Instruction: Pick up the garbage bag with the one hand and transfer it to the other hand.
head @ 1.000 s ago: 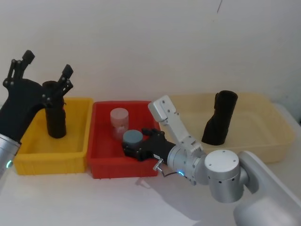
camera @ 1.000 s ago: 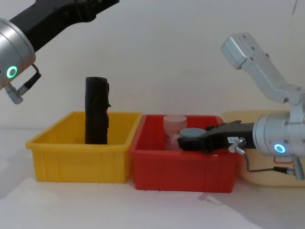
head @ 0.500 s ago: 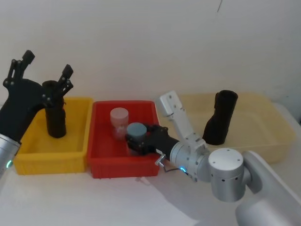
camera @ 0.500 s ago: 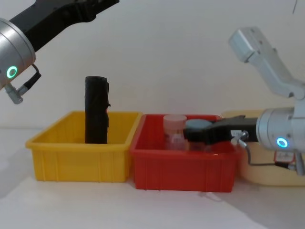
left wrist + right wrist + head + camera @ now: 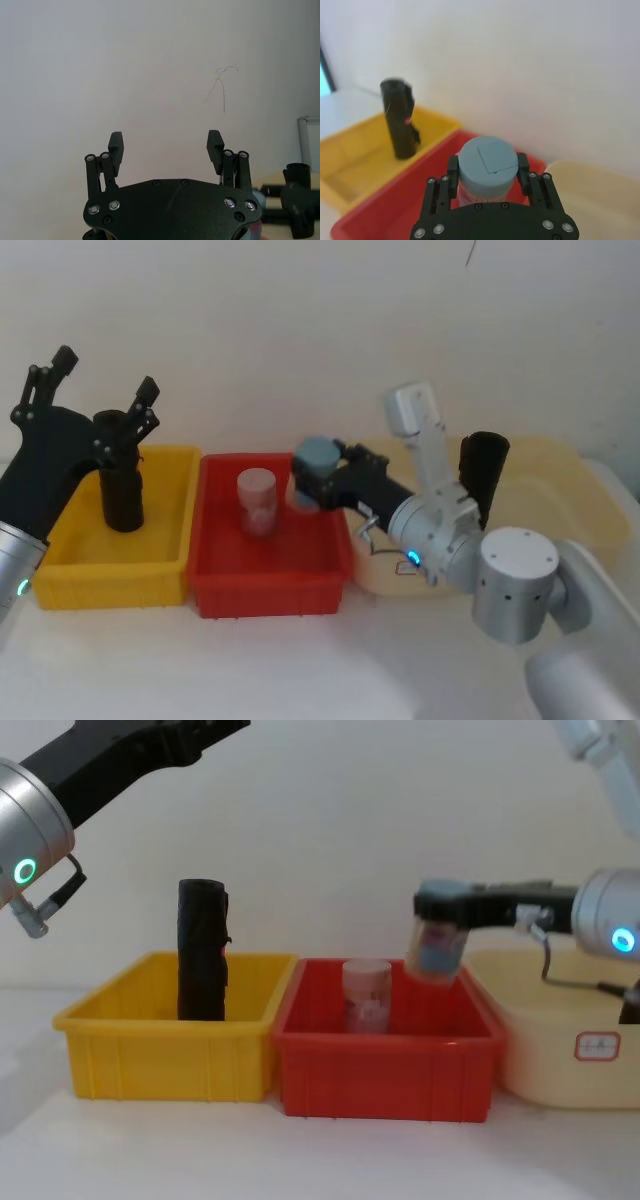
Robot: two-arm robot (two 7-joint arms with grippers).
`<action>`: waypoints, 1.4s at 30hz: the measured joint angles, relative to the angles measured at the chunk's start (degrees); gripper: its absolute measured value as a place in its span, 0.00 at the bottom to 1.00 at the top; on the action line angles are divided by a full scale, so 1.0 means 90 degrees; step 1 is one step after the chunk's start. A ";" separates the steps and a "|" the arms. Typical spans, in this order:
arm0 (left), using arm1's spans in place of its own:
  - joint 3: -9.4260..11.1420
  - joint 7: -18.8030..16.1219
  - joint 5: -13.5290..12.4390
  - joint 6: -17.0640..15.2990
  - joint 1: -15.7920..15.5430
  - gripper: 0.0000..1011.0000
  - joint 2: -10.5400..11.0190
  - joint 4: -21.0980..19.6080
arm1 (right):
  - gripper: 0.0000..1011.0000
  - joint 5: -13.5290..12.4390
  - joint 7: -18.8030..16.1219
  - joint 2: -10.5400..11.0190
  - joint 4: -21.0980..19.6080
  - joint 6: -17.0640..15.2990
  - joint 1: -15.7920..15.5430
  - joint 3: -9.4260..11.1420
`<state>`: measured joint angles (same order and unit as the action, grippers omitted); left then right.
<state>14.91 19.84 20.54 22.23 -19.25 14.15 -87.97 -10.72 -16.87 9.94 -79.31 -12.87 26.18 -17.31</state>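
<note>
garbage bag (image 5: 468,488): upright, long axis vertical, in cream bin (image 5: 560,530) at far right | right gripper (image 5: 322,476): just left of it over red bin (image 5: 265,585), pinching blue-capped jar (image 5: 436,935) | left gripper (image 5: 98,400): jaws spread, over slim roll (image 5: 120,475) in yellow bin (image 5: 110,580), well apart | right arm judged nearer.

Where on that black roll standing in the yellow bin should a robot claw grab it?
Likely the upper part of the black roll, coming from above: it stands upright, its top rises above the yellow bin walls, and the open left gripper hangs high over it.
</note>
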 joint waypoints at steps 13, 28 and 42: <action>0.0000 0.0000 0.0000 0.0000 0.0000 0.99 0.0000 0.0000 | 0.67 0.0022 0.0240 0.0135 -0.0014 0.0491 0.0137 0.0274; 0.0000 0.0000 0.0000 0.0000 0.0000 0.99 0.0000 0.0000 | 0.67 0.0491 0.0517 0.0313 0.0422 0.0739 0.0176 0.0282; 0.0000 0.0000 -0.0001 0.0000 0.0000 0.99 0.0000 0.0000 | 0.90 0.0802 0.0845 0.0344 0.0677 0.0744 0.0124 0.0352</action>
<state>14.91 19.84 20.54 22.23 -19.25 14.15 -87.96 -3.50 -9.27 13.04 -73.21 -6.18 27.29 -14.14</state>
